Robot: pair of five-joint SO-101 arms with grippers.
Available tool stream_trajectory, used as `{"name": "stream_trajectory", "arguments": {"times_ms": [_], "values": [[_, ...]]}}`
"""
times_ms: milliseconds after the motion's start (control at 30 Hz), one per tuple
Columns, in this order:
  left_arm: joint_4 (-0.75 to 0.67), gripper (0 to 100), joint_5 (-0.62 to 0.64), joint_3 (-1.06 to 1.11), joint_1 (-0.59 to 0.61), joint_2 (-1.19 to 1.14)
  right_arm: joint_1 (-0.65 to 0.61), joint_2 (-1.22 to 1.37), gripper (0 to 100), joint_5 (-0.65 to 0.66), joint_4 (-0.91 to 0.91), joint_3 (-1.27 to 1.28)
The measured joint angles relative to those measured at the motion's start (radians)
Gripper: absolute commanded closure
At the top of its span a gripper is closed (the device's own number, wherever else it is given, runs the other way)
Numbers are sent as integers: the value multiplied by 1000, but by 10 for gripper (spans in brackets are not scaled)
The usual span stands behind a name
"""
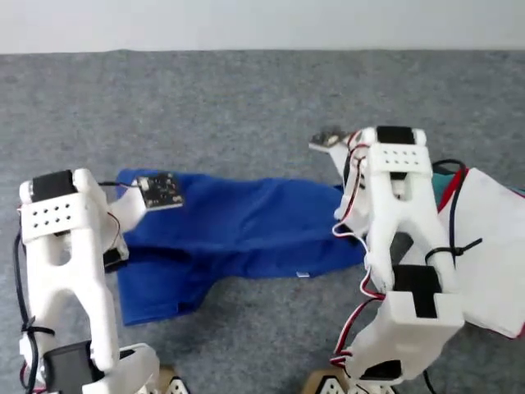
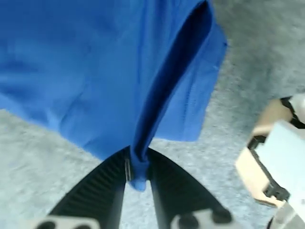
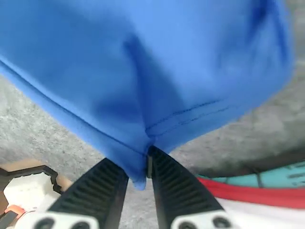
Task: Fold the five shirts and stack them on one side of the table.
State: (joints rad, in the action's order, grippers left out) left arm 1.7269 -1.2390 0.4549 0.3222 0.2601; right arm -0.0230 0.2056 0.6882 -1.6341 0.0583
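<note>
The left pincer (image 2: pixel 138 166) is clamped on one edge of the blue shirt (image 1: pixel 246 226) and the right pincer (image 3: pixel 138 167) on the opposite edge. The shirt stretches across the grey tabletop (image 1: pixel 246 98), near a white shirt (image 1: pixel 492 246).

No text, number or sign can be read. A small white tag (image 1: pixel 303 275) sits on the hem of the shirt (image 1: pixel 238 226), at about 5 o'clock on the cloth, and is too small to make out.
</note>
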Motion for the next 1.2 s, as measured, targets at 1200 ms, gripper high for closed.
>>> {"name": "stream_trajectory", "arguments": {"times_ms": [1200], "values": [[-292, 995, 391, 20, 0, 301, 6, -299, 995, -198, 175, 55]]}}
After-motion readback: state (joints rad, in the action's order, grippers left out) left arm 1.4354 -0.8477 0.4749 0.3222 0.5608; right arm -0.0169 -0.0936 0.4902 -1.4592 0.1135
